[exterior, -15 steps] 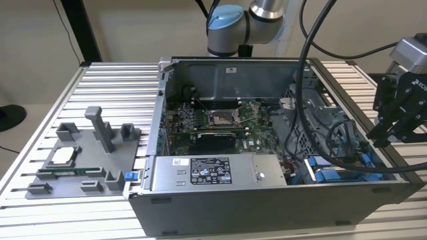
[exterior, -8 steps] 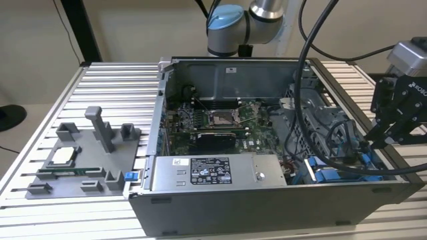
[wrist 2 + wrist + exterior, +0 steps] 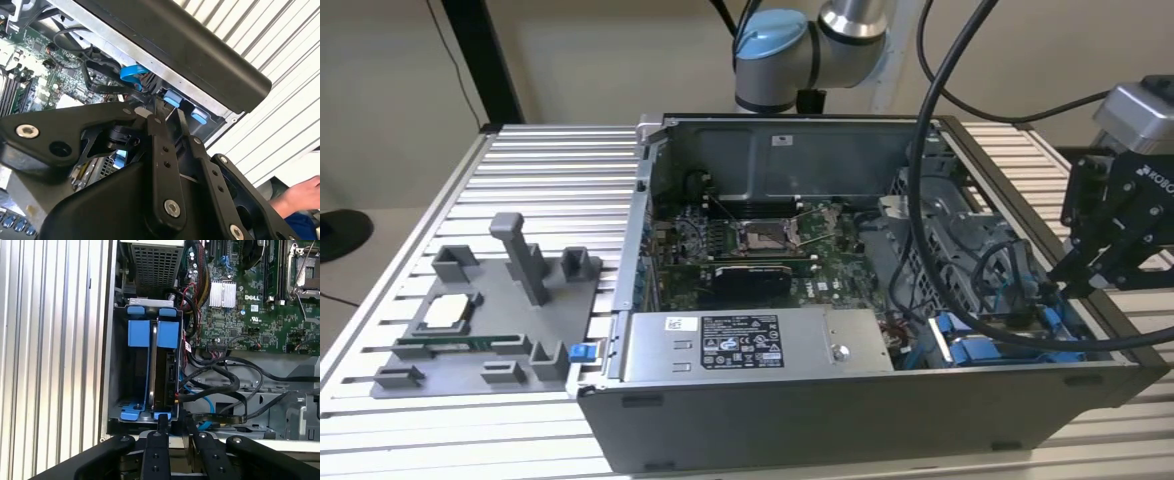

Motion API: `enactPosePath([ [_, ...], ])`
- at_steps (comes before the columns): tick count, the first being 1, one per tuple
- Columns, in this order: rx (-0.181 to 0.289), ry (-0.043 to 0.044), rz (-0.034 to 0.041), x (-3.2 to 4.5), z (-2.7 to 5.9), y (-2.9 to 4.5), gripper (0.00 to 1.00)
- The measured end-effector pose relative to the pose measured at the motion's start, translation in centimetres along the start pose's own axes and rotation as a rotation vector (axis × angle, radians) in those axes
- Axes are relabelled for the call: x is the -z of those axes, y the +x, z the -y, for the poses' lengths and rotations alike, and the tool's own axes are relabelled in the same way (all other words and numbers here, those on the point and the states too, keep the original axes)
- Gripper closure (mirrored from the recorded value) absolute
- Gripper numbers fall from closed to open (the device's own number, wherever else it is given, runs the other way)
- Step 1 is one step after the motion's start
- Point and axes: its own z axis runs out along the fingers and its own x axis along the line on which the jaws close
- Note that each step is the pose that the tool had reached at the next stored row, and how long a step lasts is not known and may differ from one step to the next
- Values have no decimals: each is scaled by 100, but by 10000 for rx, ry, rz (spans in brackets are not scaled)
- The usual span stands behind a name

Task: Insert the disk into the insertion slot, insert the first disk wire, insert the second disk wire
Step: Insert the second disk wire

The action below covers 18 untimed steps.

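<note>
The disk (image 3: 155, 365) stands on edge inside the insertion slot (image 3: 111, 365), its blue frame (image 3: 139, 334) showing at both ends. In the exterior view the blue frame (image 3: 974, 350) sits low in the case's corner on the exterior view's right. My gripper (image 3: 175, 421) hangs over the case rim at the slot's near end, with its jaws drawn to a narrow gap on what looks like a dark plug of a disk wire. A blue wire (image 3: 200, 402) and black wires (image 3: 220, 371) run from the board towards the disk. The gripper (image 3: 1057, 285) tilts down into the case.
The open computer case (image 3: 854, 400) lies on a ribbed aluminium table (image 3: 547, 170). A motherboard (image 3: 761, 240) and a labelled power supply (image 3: 747, 345) fill it. A grey fixture (image 3: 480, 320) with parts sits on the exterior view's left. A person's hand (image 3: 300, 192) is beside the table.
</note>
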Motion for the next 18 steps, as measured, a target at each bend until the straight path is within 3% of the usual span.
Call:
enactPosePath([
  [6,0,0,1,-11,2,1,100],
  [13,-1,-109,51,-62,39,3,100],
  [15,5,-120,129,-62,39,0,100],
  [18,26,-118,316,-50,39,-5,100],
])
